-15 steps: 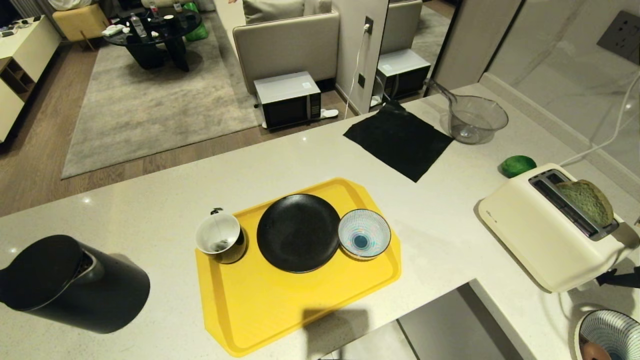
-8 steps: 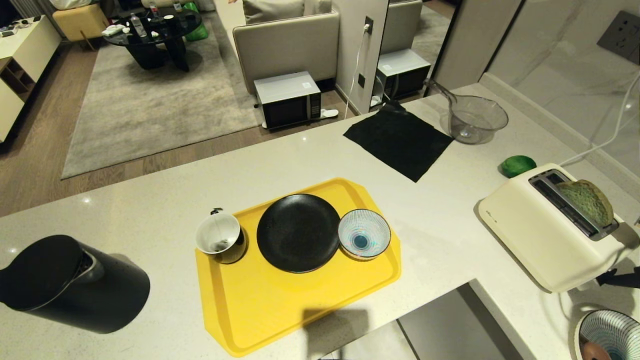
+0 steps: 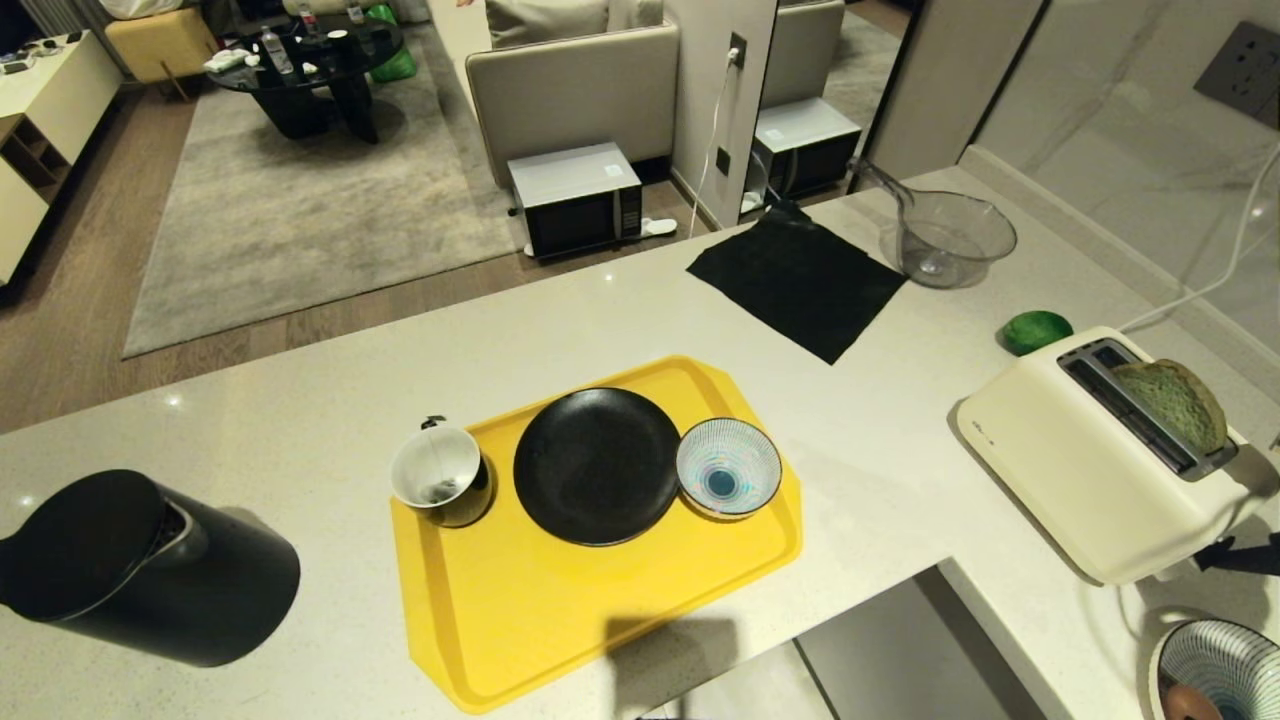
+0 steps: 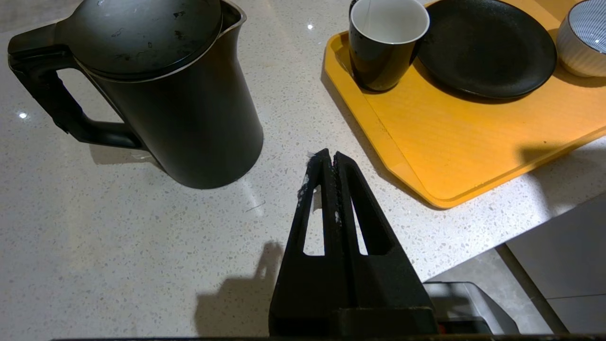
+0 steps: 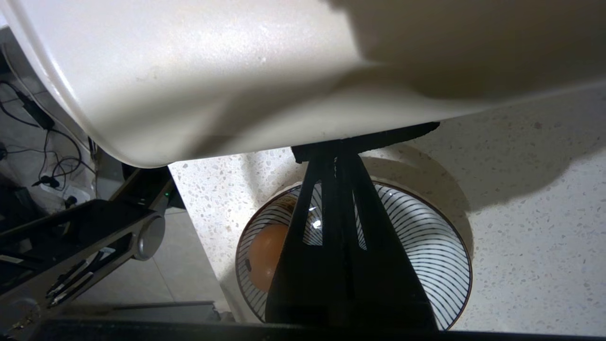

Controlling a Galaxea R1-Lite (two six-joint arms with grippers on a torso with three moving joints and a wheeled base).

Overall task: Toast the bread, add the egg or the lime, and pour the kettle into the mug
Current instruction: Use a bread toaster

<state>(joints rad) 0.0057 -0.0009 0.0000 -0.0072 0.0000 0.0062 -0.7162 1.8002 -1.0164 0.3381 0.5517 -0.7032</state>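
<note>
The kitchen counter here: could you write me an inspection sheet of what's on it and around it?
Surface: pale speckled counter, yellow tray near its front edge.
Job's things: bread standing in the toaster; lime behind it; kettle left of the tray; mug on the tray; egg in a striped bowl.
Clutter: black plate, second striped bowl, black cloth, clear jug.
Claws: left claw shut beside the kettle; right claw shut under the toaster's end.
Cables: white cord behind the toaster.
Surroundings: rug, microwave on the floor.
</note>
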